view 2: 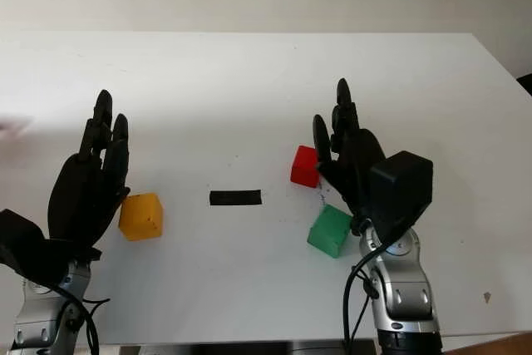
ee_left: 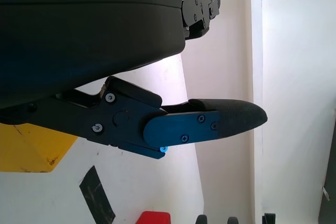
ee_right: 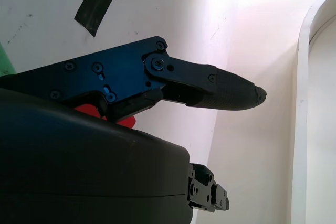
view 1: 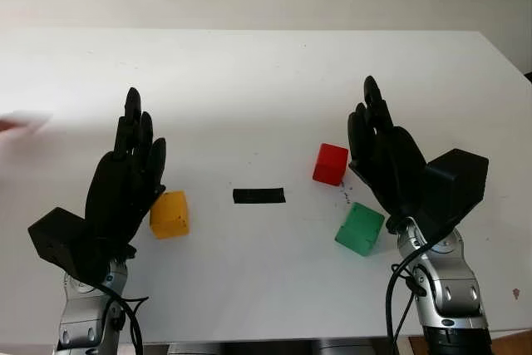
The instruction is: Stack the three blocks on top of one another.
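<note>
Nothing stacked yet: both robot hands, left [view 1: 125,180] and right [view 1: 386,160], are open. On the table between the hands lie the yellow [view 1: 169,214], red [view 1: 330,164] and green [view 1: 359,229] blocks; grip red squarely first.

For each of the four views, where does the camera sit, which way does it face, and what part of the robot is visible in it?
Left eye view: on the head, facing forward and down at the white table; left hand and right hand, both open.
Right eye view: beside it, same scene slightly shifted.
Left wrist view: at the left wrist, along the hand toward the yellow block.
Right wrist view: at the right wrist, along the hand; red block peeks out.
Shared: both wrist views also catch the black tape strip.
</note>
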Robot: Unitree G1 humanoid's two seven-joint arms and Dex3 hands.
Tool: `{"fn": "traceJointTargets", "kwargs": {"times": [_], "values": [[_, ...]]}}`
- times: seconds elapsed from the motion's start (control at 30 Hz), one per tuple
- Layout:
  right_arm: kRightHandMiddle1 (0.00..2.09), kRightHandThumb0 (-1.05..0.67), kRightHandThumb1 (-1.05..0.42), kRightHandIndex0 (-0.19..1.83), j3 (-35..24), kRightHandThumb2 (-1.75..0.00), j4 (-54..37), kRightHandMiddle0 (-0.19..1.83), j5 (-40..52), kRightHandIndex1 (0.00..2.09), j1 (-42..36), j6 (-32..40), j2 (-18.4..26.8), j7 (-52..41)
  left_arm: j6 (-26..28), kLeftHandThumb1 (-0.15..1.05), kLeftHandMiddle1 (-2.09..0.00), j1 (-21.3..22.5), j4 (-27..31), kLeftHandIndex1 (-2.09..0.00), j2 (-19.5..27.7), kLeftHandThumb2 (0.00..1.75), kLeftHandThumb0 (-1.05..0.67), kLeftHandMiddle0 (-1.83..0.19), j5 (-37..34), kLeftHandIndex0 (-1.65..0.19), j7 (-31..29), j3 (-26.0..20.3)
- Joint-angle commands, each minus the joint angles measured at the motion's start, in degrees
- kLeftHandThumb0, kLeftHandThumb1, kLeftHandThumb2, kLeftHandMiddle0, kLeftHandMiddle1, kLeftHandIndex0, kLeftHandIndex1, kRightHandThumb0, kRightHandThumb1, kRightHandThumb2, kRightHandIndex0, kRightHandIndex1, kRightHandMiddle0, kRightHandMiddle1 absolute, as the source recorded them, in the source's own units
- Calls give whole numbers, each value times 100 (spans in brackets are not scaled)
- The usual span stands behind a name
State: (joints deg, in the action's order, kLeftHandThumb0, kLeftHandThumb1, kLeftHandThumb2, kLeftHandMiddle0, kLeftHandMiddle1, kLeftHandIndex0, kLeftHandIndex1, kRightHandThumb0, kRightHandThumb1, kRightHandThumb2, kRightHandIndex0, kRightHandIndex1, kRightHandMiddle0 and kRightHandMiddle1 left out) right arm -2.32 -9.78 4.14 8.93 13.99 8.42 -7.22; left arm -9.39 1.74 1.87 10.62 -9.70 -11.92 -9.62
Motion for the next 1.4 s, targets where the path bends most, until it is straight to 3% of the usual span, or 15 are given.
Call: {"fn": "traceJointTargets", "kwargs": {"times": [0.0, 0.4, 0.53, 0.67, 0.77, 0.83, 0.93, 1.07, 1.27, 1.37], "values": [[0, -74, -105, -19, -18, -63, -153, -19, -8, 0, -42, 19, 28, -2, -20, 105, -3, -26, 153, -3, -14, 49, -75, 19, 2, 19, 8, 22], [0, -75, -105, -19, -30, -63, 82, -19, 23, 0, 89, -91, 33, -72, -109, 105, -4, 46, 13, -3, -9, 50, -73, 19, 49, 19, 18, 30], [0, -75, -105, -19, -168, -60, 164, -19, -9, 0, 336, -198, 280, -211, -113, 105, -3, 101, -26, -2, -2, 50, -74, 19, 34, 19, 17, 22], [4, -76, -105, -17, -264, -43, 359, -13, -467, 2, 1039, -556, 1119, -521, -87, 105, -2, 120, -5, 0, 2, 49, -75, 19, 31, 19, 11, 36], [12, -70, -102, -14, -293, -14, 834, 0, -593, 4, 1693, -819, 1701, -917, -135, 105, -2, 111, -13, 0, -16, 49, -74, 19, 55, 19, 29, 43], [21, -59, -92, -5, -162, -5, 1325, 16, -863, 9, 2200, -1093, 2250, -1326, -172, 105, -2, 98, -14, 0, -18, 50, -75, 19, 71, 19, 33, 45], [28, -49, -82, 5, 56, -2, 2011, 28, -1098, 13, 2864, -1386, 2755, -1912, -161, 105, -2, 64, 31, 0, -28, 50, -75, 19, 50, 19, 37, 35], [32, -43, -76, 10, 475, -3, 2754, 34, -1466, 14, 3588, -1916, 3105, -2508, -113, 105, -3, 42, 61, -1, -32, 49, -76, 19, 24, 19, 53, 19], [36, -44, -74, 18, 1057, -5, 3726, 39, -2171, 16, 4205, -3408, 3312, -2656, -118, 105, -4, 48, 52, -1, -45, 48, -76, 19, 18, 19, 76, 15], [34, -49, -78, 15, 1516, -7, 3886, 36, -3055, 13, 4409, -4112, 3538, -2419, -106, 105, -3, 62, 45, -1, -27, 49, -76, 19, 33, 19, 69, 20]]}}
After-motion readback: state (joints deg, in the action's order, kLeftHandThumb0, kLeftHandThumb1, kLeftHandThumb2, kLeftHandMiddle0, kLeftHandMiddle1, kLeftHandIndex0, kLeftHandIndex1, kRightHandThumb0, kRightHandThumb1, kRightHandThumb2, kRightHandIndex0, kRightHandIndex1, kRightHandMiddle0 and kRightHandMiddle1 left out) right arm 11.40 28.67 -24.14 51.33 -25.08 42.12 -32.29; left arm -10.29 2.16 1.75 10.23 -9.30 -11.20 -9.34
